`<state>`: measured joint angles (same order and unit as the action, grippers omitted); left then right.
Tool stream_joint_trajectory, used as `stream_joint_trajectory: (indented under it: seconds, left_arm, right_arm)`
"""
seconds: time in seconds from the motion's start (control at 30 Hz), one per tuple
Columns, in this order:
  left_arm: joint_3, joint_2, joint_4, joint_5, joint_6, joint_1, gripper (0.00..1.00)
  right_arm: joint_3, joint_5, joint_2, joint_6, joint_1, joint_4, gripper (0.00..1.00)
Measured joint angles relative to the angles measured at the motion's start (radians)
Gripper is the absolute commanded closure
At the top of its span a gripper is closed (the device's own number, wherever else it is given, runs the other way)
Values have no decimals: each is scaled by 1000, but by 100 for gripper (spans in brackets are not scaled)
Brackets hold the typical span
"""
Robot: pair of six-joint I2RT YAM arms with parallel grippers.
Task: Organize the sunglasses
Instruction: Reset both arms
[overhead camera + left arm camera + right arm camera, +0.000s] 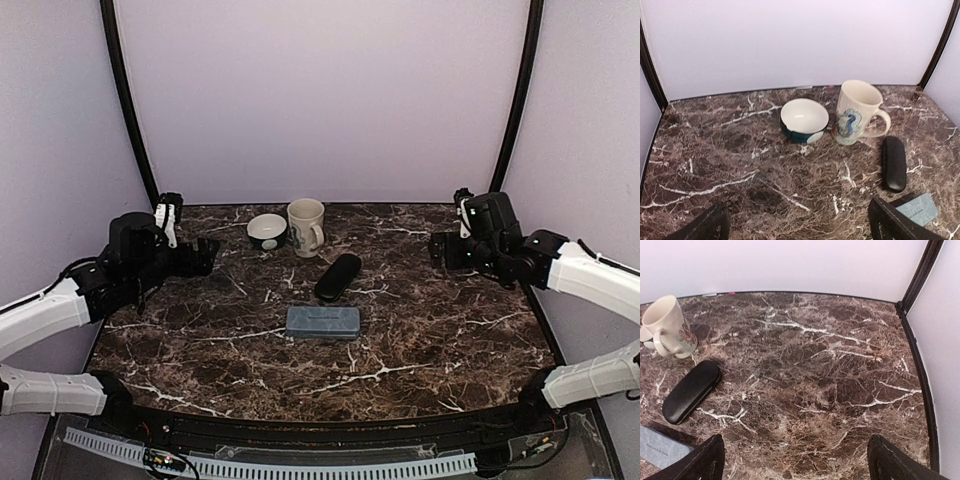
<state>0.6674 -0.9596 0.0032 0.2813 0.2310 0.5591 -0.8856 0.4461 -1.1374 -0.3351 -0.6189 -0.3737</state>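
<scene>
Sunglasses: can't spot either pair anywhere, so probably tucked inside the shut black case [338,276] and grey-blue case [322,322] mid-tabletop [430,330]. Seeing left pincer [798,220] and right pincer [795,455] both gaping, gripping nothing, out at the sides. Looks finished; next, just keep clear.

On my table [450,340], a bowl [267,230] sits at the back, a mug [306,226] just right of it. An oblong case [338,276] lies before the mug, a rectangular case [322,322] nearer still. My left gripper [207,256] flanks them left, my right gripper [437,250] right.
</scene>
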Motion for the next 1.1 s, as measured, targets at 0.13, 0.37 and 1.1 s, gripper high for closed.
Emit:
stream_joint_trajectory:
  seconds: [0.13,0.37,1.1]
  left_arm:
    - [-42,141,24,-16,-11,0,1]
    - [-67,263,3,-6,-14,0,2]
    - [-68,296,-60,27,-14,0,2]
  right_arm:
    - [39,18,138,25,0,23,0]
    - [109,19,338,51,0,50,0]
    - [114,18,344,67,0,53,0]
